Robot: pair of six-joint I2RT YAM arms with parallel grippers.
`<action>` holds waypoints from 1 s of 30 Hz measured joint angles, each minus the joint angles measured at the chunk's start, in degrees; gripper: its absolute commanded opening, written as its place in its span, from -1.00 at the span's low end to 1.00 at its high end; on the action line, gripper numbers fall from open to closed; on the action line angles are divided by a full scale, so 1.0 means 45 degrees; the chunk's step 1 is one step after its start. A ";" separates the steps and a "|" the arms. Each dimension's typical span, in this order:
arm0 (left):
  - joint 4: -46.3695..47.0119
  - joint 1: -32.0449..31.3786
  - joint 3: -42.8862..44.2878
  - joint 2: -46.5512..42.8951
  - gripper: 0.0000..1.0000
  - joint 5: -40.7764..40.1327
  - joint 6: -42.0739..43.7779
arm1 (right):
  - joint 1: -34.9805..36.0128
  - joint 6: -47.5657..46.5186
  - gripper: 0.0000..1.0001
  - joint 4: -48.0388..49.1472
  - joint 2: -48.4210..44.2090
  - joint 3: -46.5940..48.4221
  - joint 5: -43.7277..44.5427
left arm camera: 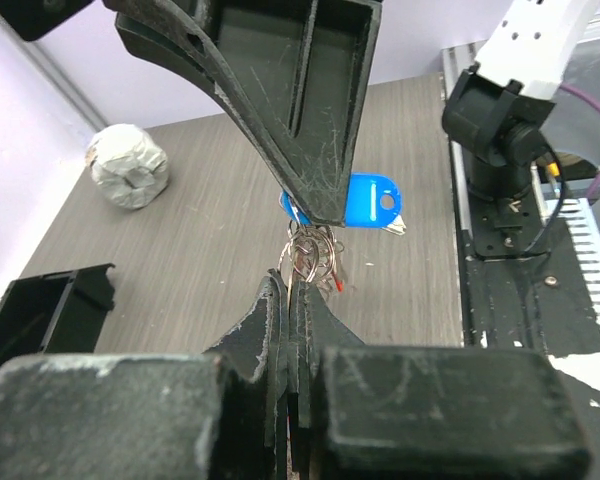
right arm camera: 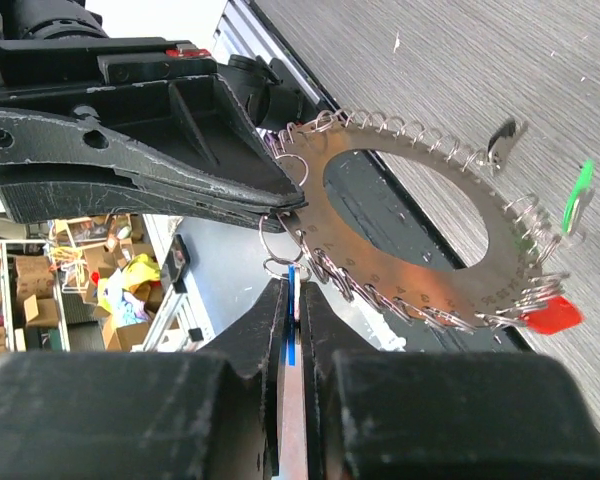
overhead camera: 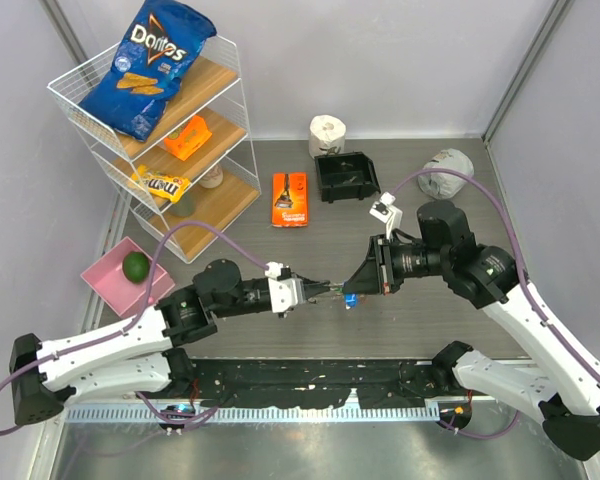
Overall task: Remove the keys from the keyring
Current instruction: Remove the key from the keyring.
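Pinched at the frame's bottom centre, the right gripper (right arm camera: 292, 290) held a blue-headed silver key (right arm camera: 292, 330) while the left gripper (right arm camera: 292, 197), upper left, clamped the large fringed silver keyring (right arm camera: 410, 275) mid-frame; next, a careful pull apart seemed needed.

Close in now: the flat silver metal keyring (right arm camera: 405, 272) gleams, polished smooth, its rim fringed with thin bright wire loops (right arm camera: 412, 130). At four o'clock on it sits a glossy red plastic key head (right arm camera: 550, 315), and at three a green plastic key head (right arm camera: 578, 195), shining. The blue-headed silver metal key (left arm camera: 372, 200) shows slick plastic too. The left gripper (left arm camera: 296, 288) has matt black plastic fingers (left arm camera: 245, 345), scuffed and scratched whitish. Beneath, the grey wood-grain tabletop (left arm camera: 200, 240) looks matt and finely streaked.
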 measured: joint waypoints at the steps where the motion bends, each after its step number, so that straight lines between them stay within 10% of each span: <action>1: -0.0019 -0.0170 0.0000 -0.0010 -1.00 -0.0340 0.0165 | -0.0010 0.0068 -0.90 0.0073 -0.0029 -0.0063 -0.0019; 17: -0.2234 -0.1326 0.1433 0.0777 -1.00 -0.3759 0.0165 | -0.0063 0.1073 -0.88 0.1778 -0.0840 -0.2220 -0.0641; 24: -0.3249 -0.1243 0.2331 0.0826 -1.00 -0.3575 -0.0627 | -0.0063 0.0860 0.03 0.1797 -0.0937 -0.2385 -0.0719; 30: -0.3439 -0.1190 0.2623 0.0767 -1.00 -0.2958 -0.0831 | -0.0063 -0.0146 0.08 0.0549 -0.0937 -0.1987 -0.0151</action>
